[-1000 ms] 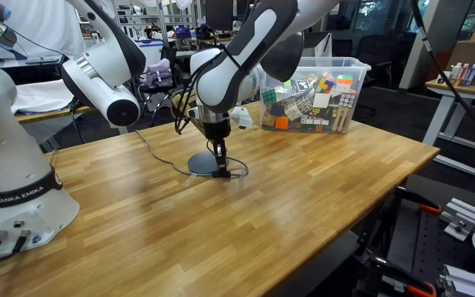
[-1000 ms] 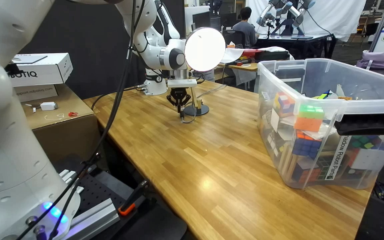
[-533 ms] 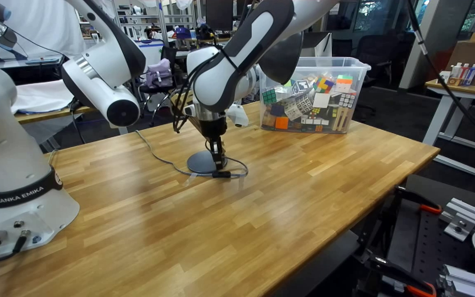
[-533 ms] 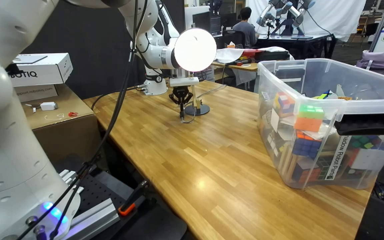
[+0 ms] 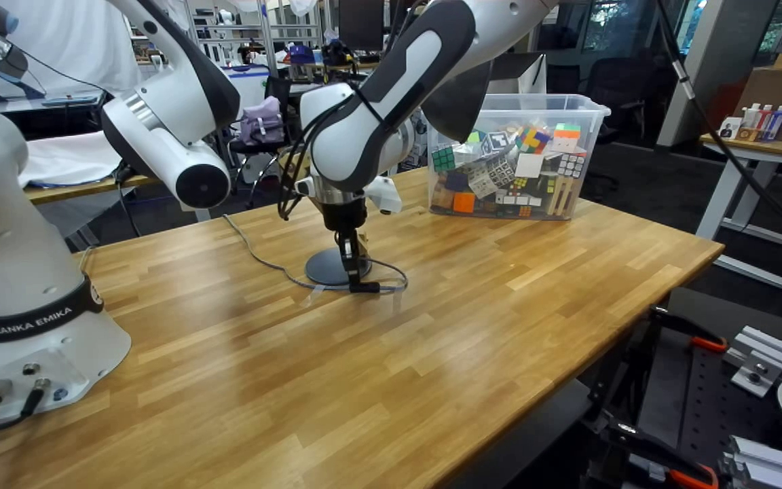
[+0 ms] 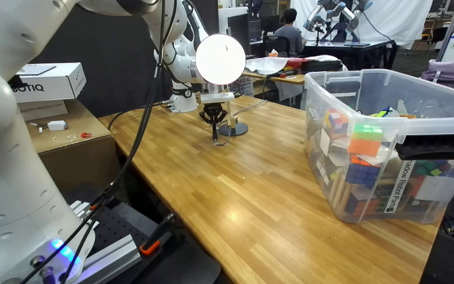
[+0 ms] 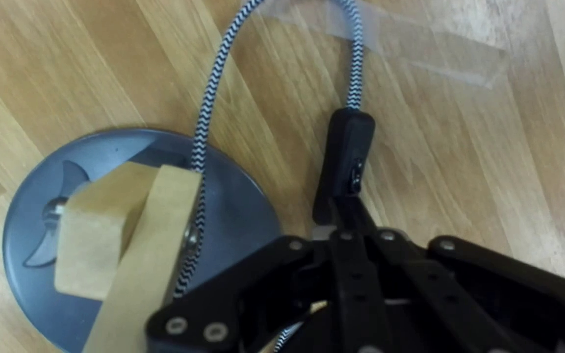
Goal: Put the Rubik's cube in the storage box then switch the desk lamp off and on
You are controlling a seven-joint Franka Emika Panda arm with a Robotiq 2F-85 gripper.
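Note:
The desk lamp's head (image 6: 220,59) glows bright white in an exterior view. Its dark grey round base (image 7: 243,196) and tan arm (image 7: 150,255) stand left of my fingers in the wrist view. My gripper (image 7: 348,203) is shut with nothing held, pointing down. Its fingertips overlap the near end of the black cord switch (image 7: 344,152); whether they press on it I cannot tell. In both exterior views the clear storage box (image 6: 440,125) stands on the table, holding several Rubik's cubes (image 6: 363,173). Which of them is the task's Rubik's cube cannot be told.
The lamp's cord (image 5: 262,260) loops over the table and is taped down near the switch. A second white robot arm (image 5: 167,149) stands at the table's far side. The table's edge (image 5: 567,377) borders a black cart with clamps.
My arm and gripper have shifted slightly left in an exterior view; the fingertips rose a little, then came back down at the switch. The lamp head has swung left, still lit.

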